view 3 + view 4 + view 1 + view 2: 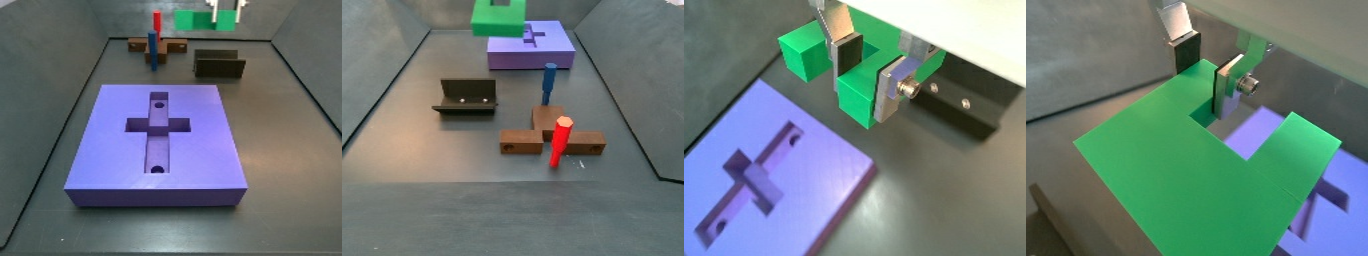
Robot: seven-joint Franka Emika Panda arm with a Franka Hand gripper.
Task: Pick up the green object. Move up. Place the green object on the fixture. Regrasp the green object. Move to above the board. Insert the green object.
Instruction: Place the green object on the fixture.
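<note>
board (pixel 187 150): big purple slab flat on the floor, cross-shaped recess with two small round holes along the long arm. Fills the near middle in a side view; sits at the far end (pixel 543 48) in a side view. Also in both wrist views, below the gripper (pixel 784 175) (pixel 1280 135).
brown base (pixel 552 143): low brown block on the floor, a red upright peg (pixel 560 140) at its near edge and a blue upright peg (pixel 548 83) just beyond. In a side view it sits at the far left past the board (pixel 139 44), pegs upright.
fixture (pixel 218 64): dark box-like holder on the floor, far side past the board, right of the brown base, apart from both. In a side view (pixel 466 97) it's left of the pegs; two small screws show on its bottom.
green object (pixel 500 16): bright green U-shaped piece with a square notch, up in the air, touching nothing on the floor. In a side view (pixel 198 20) it hangs above the fixture area. Large in a wrist view (pixel 1186 170); also (pixel 851 85).
gripper (pixel 871 68): high up at the far end, silver fingers (pixel 891 88) clamped on the green object at its notch, one plate on each side of a wall of the piece. Same grip in a wrist view (pixel 1211 72); fingers just visible at the top edge (pixel 227 10).
</note>
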